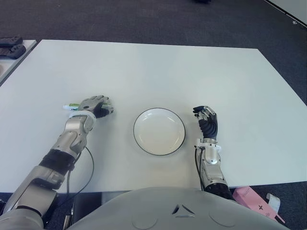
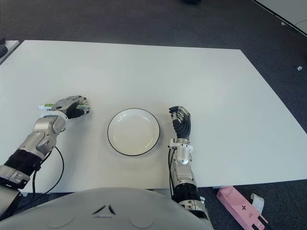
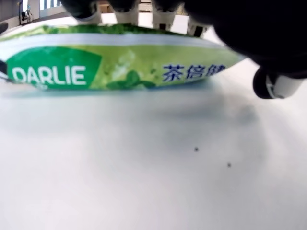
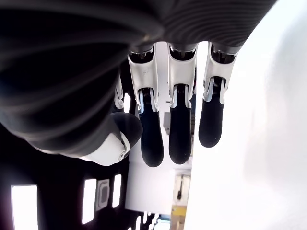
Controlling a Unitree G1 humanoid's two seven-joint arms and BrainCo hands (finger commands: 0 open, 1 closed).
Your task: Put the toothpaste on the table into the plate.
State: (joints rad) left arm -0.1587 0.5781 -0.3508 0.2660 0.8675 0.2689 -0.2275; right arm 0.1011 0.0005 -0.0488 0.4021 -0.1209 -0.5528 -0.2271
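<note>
The toothpaste (image 1: 73, 106) is seen lying flat on the white table (image 1: 158, 72) at left of centre in the left eye frame, its long axis running left-right, mostly covered by the left hand (image 1: 96, 106). Only the cap end and a strip of green tube show past the hand toward the frame's left. The plate (image 1: 159, 131) sits lower centre, to the right of the tube and apart from it, so the carry would run rightward and slightly toward the robot.

In the left wrist view the tube fills the upper part of the frame, still resting on the table, with fingers (image 3: 268, 28) arched over its far side and a thumb tip beside its crimped end. The fingers are judged as still spread, not yet curling around it, contact likely but a firm grip not confirmed; no lift is visible.

The right hand (image 1: 207, 120) is shown just right of the plate, fingers relaxed and partly curled, holding nothing, as the right wrist view confirms.

The eye views give the tube-to-plate layout; only the wrist view shows the tube still touching the table.
</note>
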